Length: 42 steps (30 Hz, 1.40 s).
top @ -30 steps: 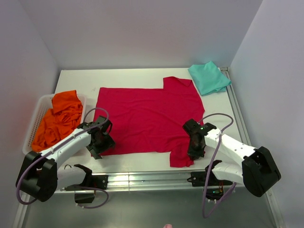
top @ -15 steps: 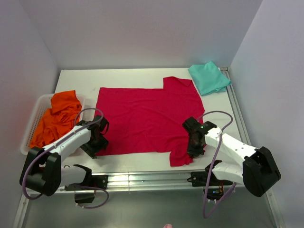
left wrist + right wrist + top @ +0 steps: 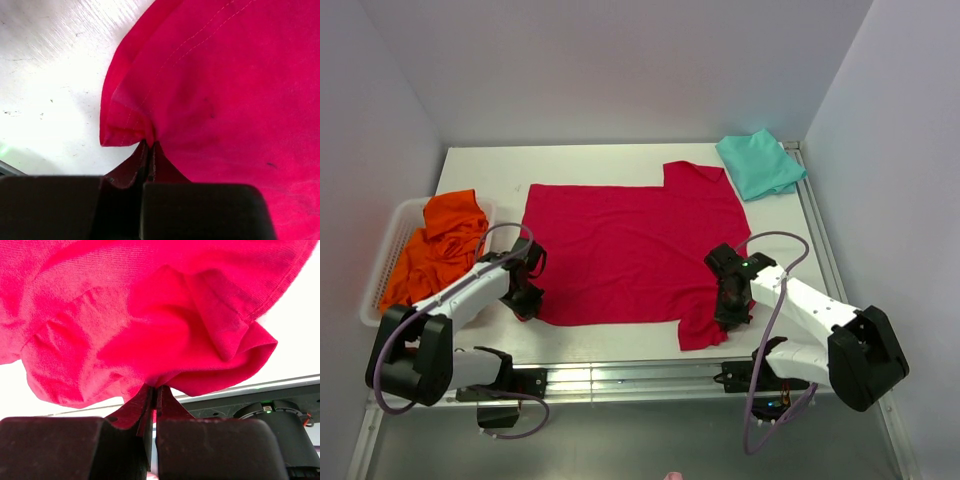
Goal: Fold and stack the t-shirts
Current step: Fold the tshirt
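White bench (image 3: 480,170) between pale walls carries the crimson t-shirt (image 3: 630,250), spread flat at its middle. The left gripper (image 3: 150,149) is clenched on the shirt's near-left hem corner; the right gripper (image 3: 155,391) is clenched on bunched cloth at the near-right sleeve. A teal t-shirt (image 3: 758,165) lies folded at the far right corner, right beside the crimson one, and orange garments (image 3: 440,245) fill the white basket (image 3: 382,270) at the left edge
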Available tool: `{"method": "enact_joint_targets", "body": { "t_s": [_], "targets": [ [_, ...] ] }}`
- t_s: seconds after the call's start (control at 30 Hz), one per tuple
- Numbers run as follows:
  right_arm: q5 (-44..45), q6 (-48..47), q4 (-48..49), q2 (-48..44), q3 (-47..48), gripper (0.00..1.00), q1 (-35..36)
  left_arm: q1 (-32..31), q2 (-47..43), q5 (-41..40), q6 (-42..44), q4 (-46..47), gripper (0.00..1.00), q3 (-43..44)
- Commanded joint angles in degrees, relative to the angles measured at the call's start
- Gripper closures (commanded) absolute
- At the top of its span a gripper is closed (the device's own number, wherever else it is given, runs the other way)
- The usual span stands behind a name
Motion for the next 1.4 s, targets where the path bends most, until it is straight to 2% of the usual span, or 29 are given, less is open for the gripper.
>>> {"method": "enact_joint_targets", "body": {
  "t_s": [0.0, 0.23, 0.4, 0.6, 0.83, 0.9, 1.0, 1.03, 1.07, 1.1, 1.13, 1.17, 1.2, 1.3, 1.37],
  "targets": [
    [2.2, -0.8, -1.1, -0.4, 3.6, 1.0, -0.6, 1.8, 1.8, -1.9, -0.9, -1.7, 1.0, -1.1],
    [5.1, -0.3, -9.2, -3.0, 12.4, 1.0, -0.7, 1.6, -4.6, -1.0, 2.0, -10.9, 1.0, 8.4],
    [3.5, 0.9, -13.2, -2.5, 20.8, 1.0, -0.7, 1.6, -4.3, 0.9, 4.2, -14.0, 1.0, 14.3],
    [3.9, 0.3, -12.4, 3.1, 27.8, 1.0, -0.9, 1.7, 2.4, 2.6, 8.2, -12.7, 1.0, 24.3],
    [4.9, -3.7, -9.3, 12.4, 36.8, 1.0, -5.7, 4.4, 11.9, 5.9, 12.0, -9.8, 1.0, 32.7],
    [5.2, -5.0, -8.2, 17.2, 39.0, 1.0, -8.5, 5.8, 14.4, 6.5, 13.3, -8.7, 1.0, 35.1],
    [5.4, -6.3, -5.1, 26.6, 45.3, 1.0, -12.9, 11.6, 22.8, 8.6, 15.0, -5.5, 1.0, 38.8],
    [2.3, -7.0, -3.6, 32.8, 50.2, 1.0, -13.9, 12.7, 25.1, 9.4, 15.7, -4.7, 0.79, 40.2],
    [1.3, -8.3, -3.3, 36.3, 53.4, 0.97, -14.9, 13.5, 27.4, 10.8, 16.5, -2.9, 0.62, 41.8],
    [-0.2, -8.9, -3.9, 40.0, 57.1, 0.75, -16.0, 14.0, 29.8, 10.5, 17.2, -3.6, 0.3, 46.4],
    [-0.8, -9.4, -7.3, 47.2, 65.9, 0.5, -16.4, 14.4, 33.9, 10.0, 17.2, -4.8, 0.01, 48.8],
    [0.8, -9.1, -9.6, 50.4, 70.5, 0.04, -16.5, 14.5, 35.5, 10.1, 17.5, -5.4, 0.01, 50.8],
    [1.9, -8.9, -11.7, 53.2, 78.7, 0.0, -16.6, 14.6, 37.0, 9.9, 17.1, -6.1, 0.01, 54.3],
    [3.7, -8.2, -16.2, 57.9, 88.8, 0.0, -16.8, 15.0, 35.3, 9.2, 15.3, -5.7, 0.0, 57.1],
    [4.2, -8.0, -17.7, 57.7, 90.5, 0.0, -17.1, 15.3, 34.0, 8.8, 15.2, -5.6, 0.01, 58.1]
  ]
}}
